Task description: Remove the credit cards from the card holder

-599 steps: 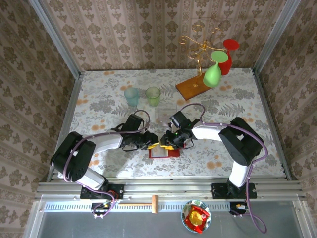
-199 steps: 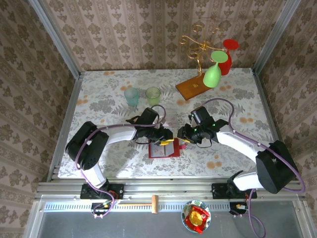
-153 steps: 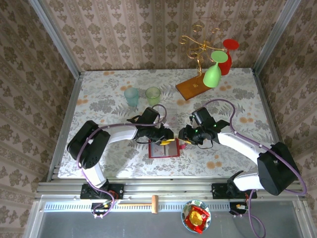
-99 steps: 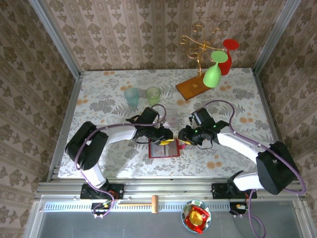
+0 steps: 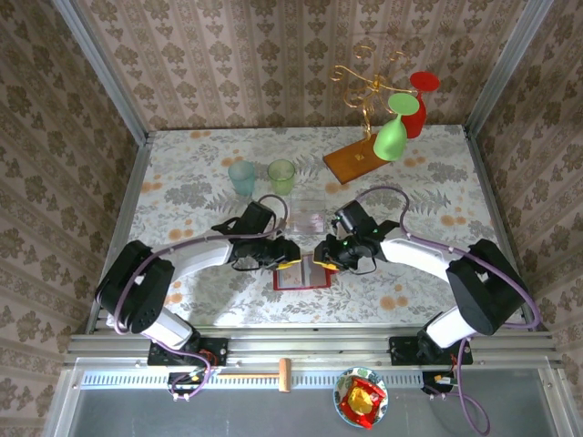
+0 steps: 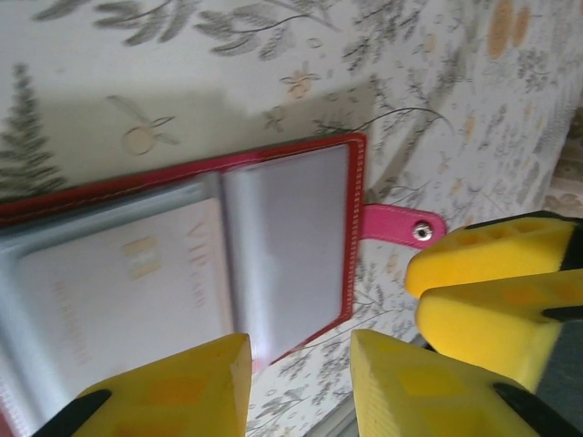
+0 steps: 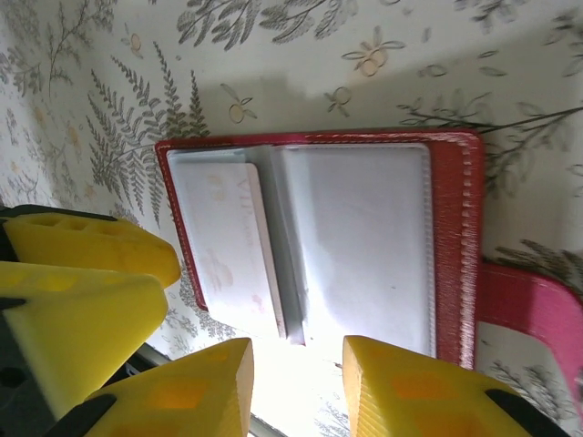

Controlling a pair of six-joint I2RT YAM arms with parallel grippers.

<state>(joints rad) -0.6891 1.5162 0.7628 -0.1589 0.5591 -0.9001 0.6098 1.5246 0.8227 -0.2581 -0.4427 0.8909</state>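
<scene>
One pale VIP card sits in its pocket, so by my reading the removal is unfinished; the neighbouring sleeve looks empty. The card holder lies open and flat toward the table's 6 o'clock edge, with its long axis 9 to 3 and its red tab pointing to 3. The left gripper at its 10 o'clock and the right gripper at its 2 o'clock hover with fingers slightly parted — pinching nothing.

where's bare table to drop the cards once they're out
Bare: the table strip behind the blue cup and green cup, and the patch right of the wooden base. Crowded: the card holder, left hand and right hand at it.
</scene>
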